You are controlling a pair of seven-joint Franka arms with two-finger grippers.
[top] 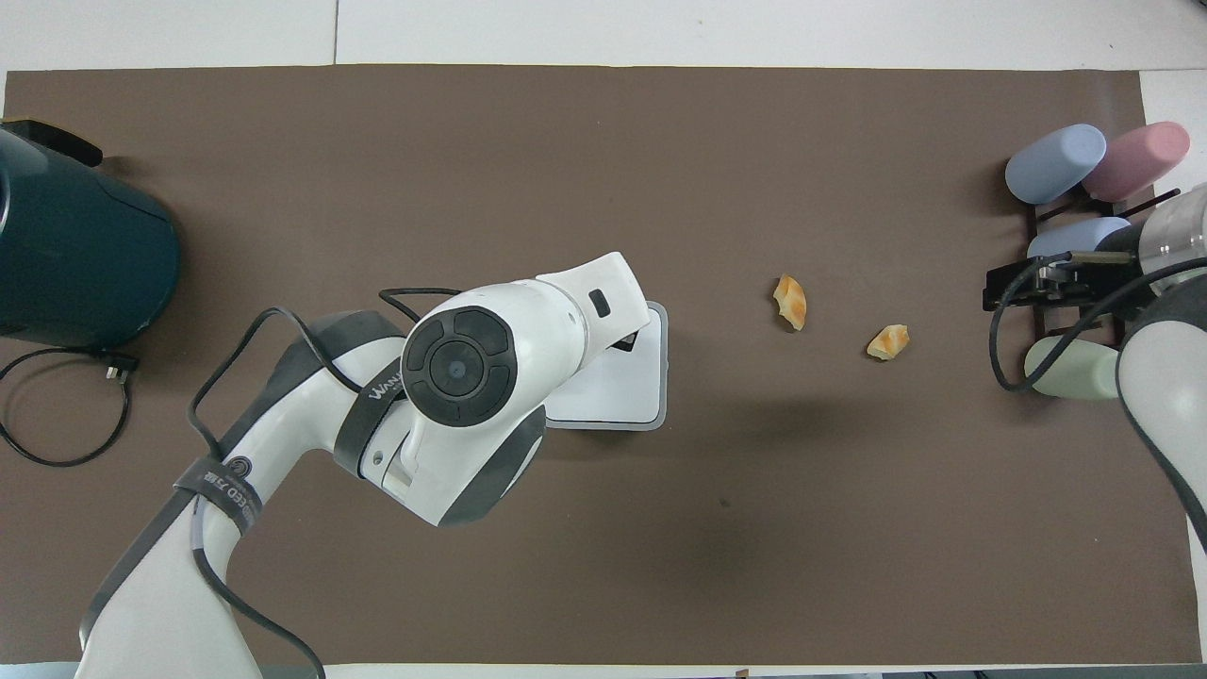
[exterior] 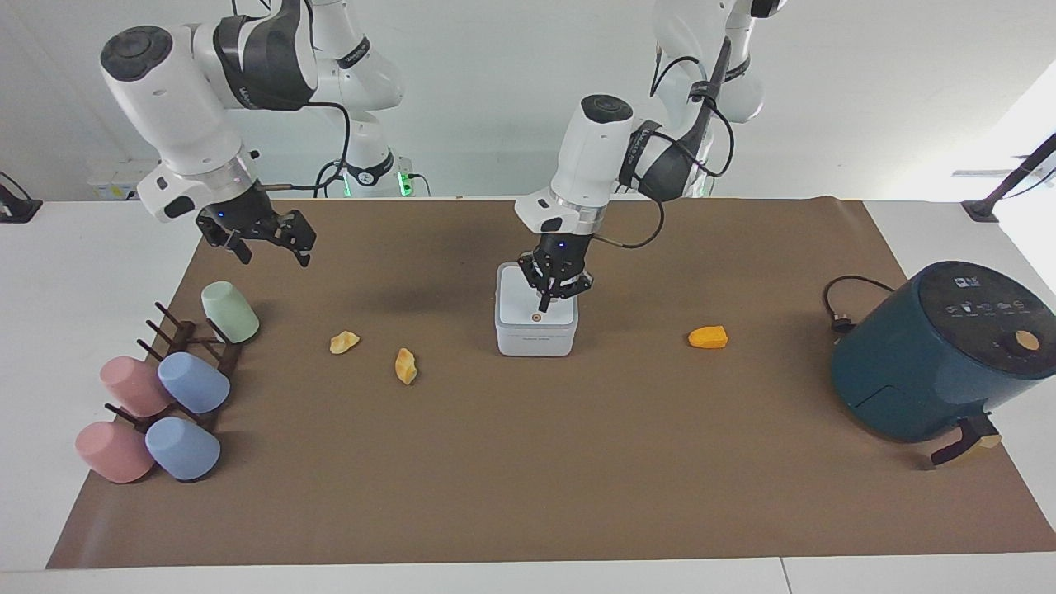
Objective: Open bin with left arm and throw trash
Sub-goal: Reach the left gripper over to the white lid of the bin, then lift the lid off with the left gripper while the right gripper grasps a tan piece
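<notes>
The white bin stands mid-mat with its lid flat and closed; the left arm covers much of the bin in the overhead view. My left gripper points down over the lid, fingertips shut together just by the orange dot, holding nothing. I cannot tell if it touches. Two pale trash lumps lie toward the right arm's end of the mat, also seen from above. An orange wedge lies toward the left arm's end. My right gripper hangs open and empty above the mat near the green cup.
A dark teal air fryer with its cable stands at the left arm's end. A rack with pastel cups sits at the right arm's end. The brown mat covers the table.
</notes>
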